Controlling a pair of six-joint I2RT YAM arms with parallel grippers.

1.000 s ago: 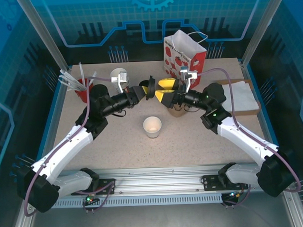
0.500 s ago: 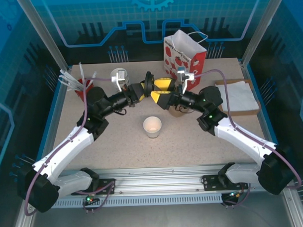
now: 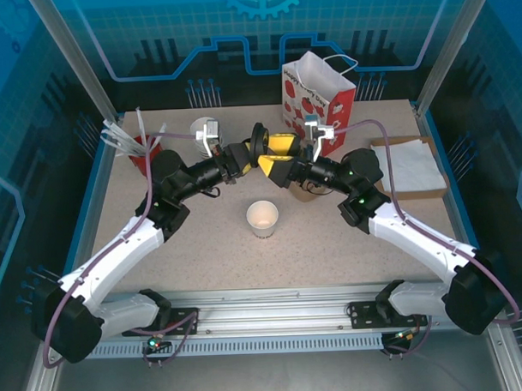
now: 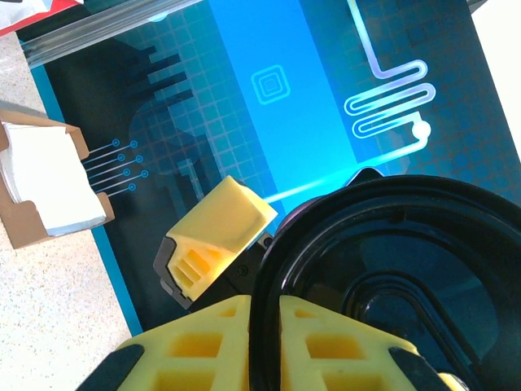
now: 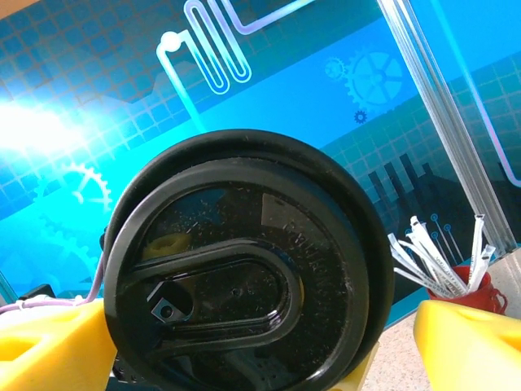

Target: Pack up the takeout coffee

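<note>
Paper cup (image 3: 263, 217): stands upright and lidless near the middle of the counter (image 3: 211, 249), in front of both hands, on the same spot as a second ago.
Left hand (image 3: 249, 150): pinched narrow on the rim of the black lid (image 3: 257, 142), holding it on edge above the counter. It now sits slightly farther out and closer to the right hand than a second ago.
Right hand (image 3: 271, 154): spread wide, with one finger on each side of the lid. I cannot tell whether they touch it. It has slid left since a second ago, closing the gap to the lid.
Lid from the right wrist: turned broadside to the camera, between the yellow fingers (image 5: 468, 342).
Strawberry-print bag (image 3: 317, 92): upright at the far edge behind the right hand, unmoved.
Red cup of straws (image 3: 138, 153): far left, unmoved.
</note>
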